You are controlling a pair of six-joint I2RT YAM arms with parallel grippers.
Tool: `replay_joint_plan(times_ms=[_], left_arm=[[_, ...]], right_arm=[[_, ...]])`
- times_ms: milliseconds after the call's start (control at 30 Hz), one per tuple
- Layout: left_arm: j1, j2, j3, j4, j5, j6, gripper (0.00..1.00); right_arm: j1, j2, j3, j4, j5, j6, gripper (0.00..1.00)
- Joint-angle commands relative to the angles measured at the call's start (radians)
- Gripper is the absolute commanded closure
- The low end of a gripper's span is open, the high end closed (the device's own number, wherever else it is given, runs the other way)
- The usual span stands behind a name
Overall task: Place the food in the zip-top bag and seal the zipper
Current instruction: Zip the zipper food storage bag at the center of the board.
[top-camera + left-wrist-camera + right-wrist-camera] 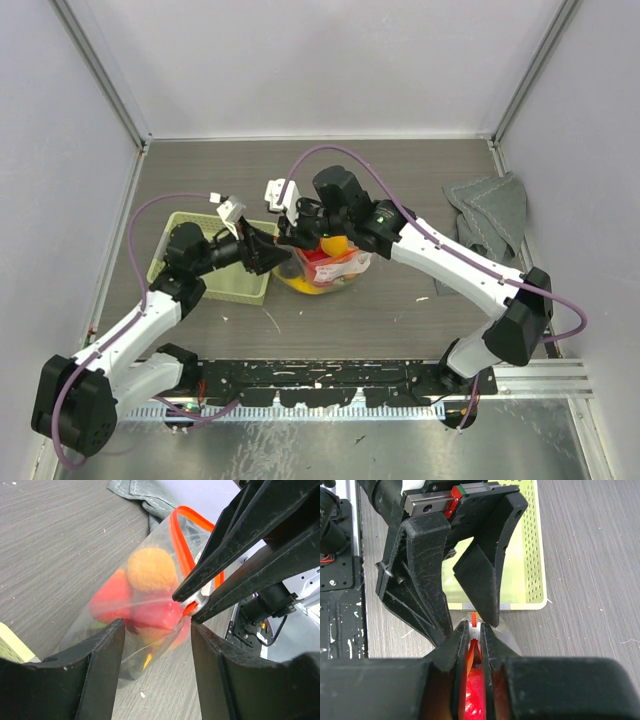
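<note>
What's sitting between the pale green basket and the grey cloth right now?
The zip-top bag holding the food, with the right gripper pinching its zipper and the left gripper open close by. The top view shows this.

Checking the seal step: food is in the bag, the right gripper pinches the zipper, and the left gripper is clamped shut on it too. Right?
No. The left gripper is open, its jaws apart either side of the bag, as the left wrist view shows. The food is in the bag and the right gripper does pinch the zipper.
</note>
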State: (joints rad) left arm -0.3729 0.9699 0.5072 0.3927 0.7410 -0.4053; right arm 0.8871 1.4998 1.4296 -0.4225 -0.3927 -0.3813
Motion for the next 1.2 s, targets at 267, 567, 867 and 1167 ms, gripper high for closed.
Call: replay_joint_plan(times_ms=[267,567,867,1167], left_arm=[[-0.003,0.027,0.016,0.206,0.080,0.063,0.68],[-0.003,0.021,0.006,0.210,0.052,0.044,1.00],[-0.003,0.005,-0.025,0.207,-0.033,-0.015,1.00],[-0.003,-0.009,-0.032,0.204,-0.059,-0.029,1.00]], right_arm=[[-0.010,-0.002,0.075,-0.019,-0.069,0.038,0.99],[-0.026,-0.009,0.068,-0.052,-0.037,0.036,0.99],[-0.065,-0.068,0.025,-0.091,0.091,0.012,0.99],[-0.079,-0.085,0.001,-0.117,0.089,0.016,1.00]])
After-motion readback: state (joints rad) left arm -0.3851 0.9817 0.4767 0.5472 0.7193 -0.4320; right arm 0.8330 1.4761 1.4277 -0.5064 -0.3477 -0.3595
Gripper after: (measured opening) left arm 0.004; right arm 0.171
